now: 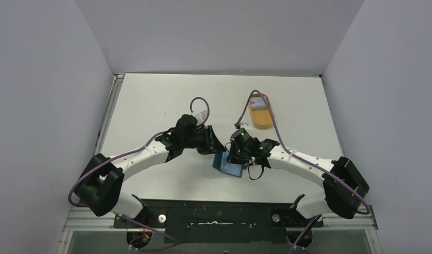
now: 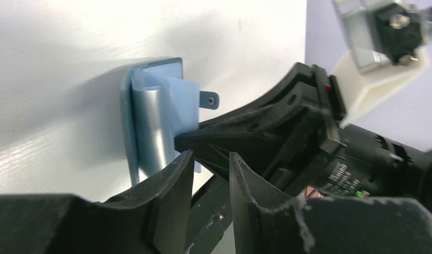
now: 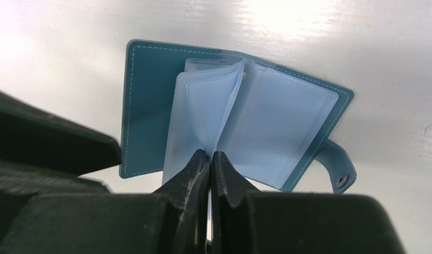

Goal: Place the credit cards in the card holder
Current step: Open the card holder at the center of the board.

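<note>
The teal-blue card holder (image 3: 150,95) lies open on the white table, its snap tab (image 3: 338,169) at the right. My right gripper (image 3: 209,156) is shut on the lower edge of one clear sleeve (image 3: 203,116) and holds it up from the stack. In the top view the card holder (image 1: 228,165) sits just under the right gripper (image 1: 238,154). My left gripper (image 2: 208,164) is open and empty, close beside the holder (image 2: 130,106). A silvery curved sheet (image 2: 150,132) stands in the holder; I cannot tell whether it is a card or a sleeve. No loose credit card shows clearly.
An orange oval tray (image 1: 261,114) lies behind the right gripper, with a pale patch in its far end. The right gripper's black fingers (image 2: 240,132) reach across the left wrist view. Grey walls close in the table on three sides.
</note>
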You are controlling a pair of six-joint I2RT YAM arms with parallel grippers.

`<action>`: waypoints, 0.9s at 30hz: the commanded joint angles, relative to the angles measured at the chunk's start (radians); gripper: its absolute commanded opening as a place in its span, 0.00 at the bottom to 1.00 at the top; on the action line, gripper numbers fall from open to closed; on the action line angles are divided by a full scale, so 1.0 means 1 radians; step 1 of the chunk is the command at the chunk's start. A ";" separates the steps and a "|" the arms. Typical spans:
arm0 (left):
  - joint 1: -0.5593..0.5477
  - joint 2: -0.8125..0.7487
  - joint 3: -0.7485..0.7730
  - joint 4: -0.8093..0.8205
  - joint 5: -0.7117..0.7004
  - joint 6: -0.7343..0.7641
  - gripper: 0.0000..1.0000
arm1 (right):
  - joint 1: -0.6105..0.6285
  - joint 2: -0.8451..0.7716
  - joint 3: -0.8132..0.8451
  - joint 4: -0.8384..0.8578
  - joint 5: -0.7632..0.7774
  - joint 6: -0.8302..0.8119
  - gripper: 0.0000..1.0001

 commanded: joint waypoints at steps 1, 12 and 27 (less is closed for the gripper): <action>0.004 0.060 0.048 0.033 0.017 0.026 0.31 | -0.003 0.010 -0.001 0.032 0.012 0.010 0.00; 0.008 0.048 0.032 -0.134 -0.091 0.117 0.67 | -0.005 0.026 -0.008 0.040 0.011 0.007 0.00; 0.022 0.018 -0.005 -0.136 -0.105 0.145 0.86 | -0.012 0.032 -0.015 0.060 -0.006 -0.001 0.00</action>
